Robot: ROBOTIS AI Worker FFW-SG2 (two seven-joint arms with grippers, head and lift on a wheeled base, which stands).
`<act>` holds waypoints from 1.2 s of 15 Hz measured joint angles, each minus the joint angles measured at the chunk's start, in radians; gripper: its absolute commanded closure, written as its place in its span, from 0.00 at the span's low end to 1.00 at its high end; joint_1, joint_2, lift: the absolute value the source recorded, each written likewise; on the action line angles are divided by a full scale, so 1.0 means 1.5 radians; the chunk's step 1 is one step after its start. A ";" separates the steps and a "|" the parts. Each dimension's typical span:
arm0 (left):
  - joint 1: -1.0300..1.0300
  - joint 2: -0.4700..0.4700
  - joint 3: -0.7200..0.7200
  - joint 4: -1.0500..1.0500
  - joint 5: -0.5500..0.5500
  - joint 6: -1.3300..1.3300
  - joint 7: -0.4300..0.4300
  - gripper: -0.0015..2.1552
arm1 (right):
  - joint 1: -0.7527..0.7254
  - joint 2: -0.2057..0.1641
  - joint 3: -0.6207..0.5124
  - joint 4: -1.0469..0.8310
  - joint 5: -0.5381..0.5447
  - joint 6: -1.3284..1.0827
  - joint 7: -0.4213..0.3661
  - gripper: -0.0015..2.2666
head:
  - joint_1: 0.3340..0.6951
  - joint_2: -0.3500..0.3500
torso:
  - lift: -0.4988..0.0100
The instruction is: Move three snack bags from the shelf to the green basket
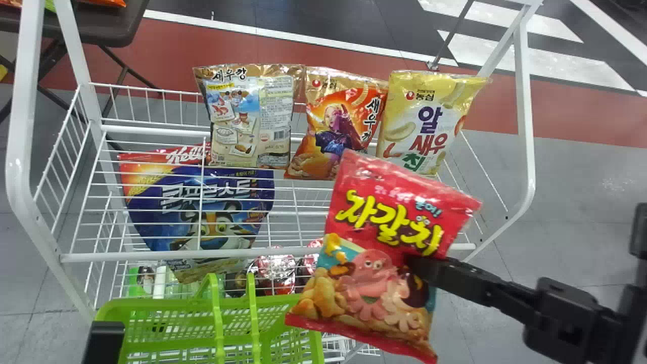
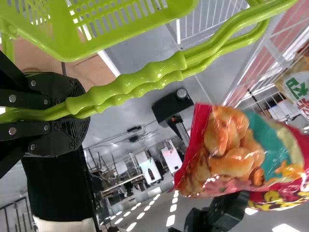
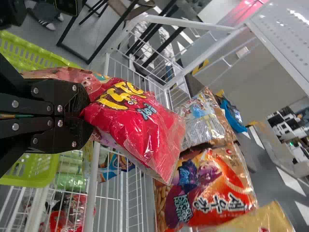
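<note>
Left: the robot's left gripper (image 2: 76, 108) has its jaws pinched on both handles (image 2: 125, 83) of the green slotted plastic basket (image 1: 151, 305), gathered as one grip. Basket sits at the near side of the white wire shelf (image 1: 202, 257), probably held there to keep the carry short and stop it swinging when a bag lands.

On the shelf, left: big blue-and-red cereal bag (image 1: 217, 202), lower than the back row. Far row, left to right: gold-brown bag (image 1: 275, 126) back side out, orange shrimp-snack bag (image 1: 328, 121), yellow snack bag (image 1: 429, 121), all propped upright, so top edges look easy to grab.

Right: the right gripper (image 1: 422, 268) has its jaws closed on the side of a glossy red snack bag (image 1: 379, 253), off the shelf, tilted, near the basket's right end. Side pinch leaves most of the bag free, so it should drop cleanly. It likely needs to go left first; released here, it could catch the rim.
</note>
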 measured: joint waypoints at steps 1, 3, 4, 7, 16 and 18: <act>0.000 -0.001 -0.001 -0.006 0.001 -0.002 0.002 0.85 | 0.007 -0.003 -0.006 0.002 0.004 0.003 0.005 0.90 | 1.00 0.00 | 0.89; 0.000 -0.003 -0.003 -0.019 0.002 -0.003 0.004 0.85 | 0.029 -0.019 0.046 0.025 0.064 0.005 0.008 0.90 | 1.00 0.00 | 0.89; 0.000 -0.003 -0.004 -0.023 0.002 -0.004 0.006 0.84 | 0.036 -0.030 0.090 0.044 0.108 0.005 0.008 0.90 | 1.00 0.00 | 0.89; 0.000 -0.003 -0.002 -0.033 0.002 -0.005 0.011 0.85 | 0.044 -0.065 0.254 0.130 0.246 0.000 -0.001 0.90 | 1.00 0.00 | 0.89; 0.006 0.004 0.009 -0.050 0.004 0.009 0.008 0.84 | -0.017 -0.076 0.464 0.286 0.302 -0.027 -0.003 0.74 | 1.00 0.00 | 0.89; 0.006 0.006 0.017 -0.051 0.011 0.009 0.005 0.84 | -0.047 -0.080 0.478 0.315 0.310 0.001 -0.004 0.11 | 1.00 0.00 | 0.89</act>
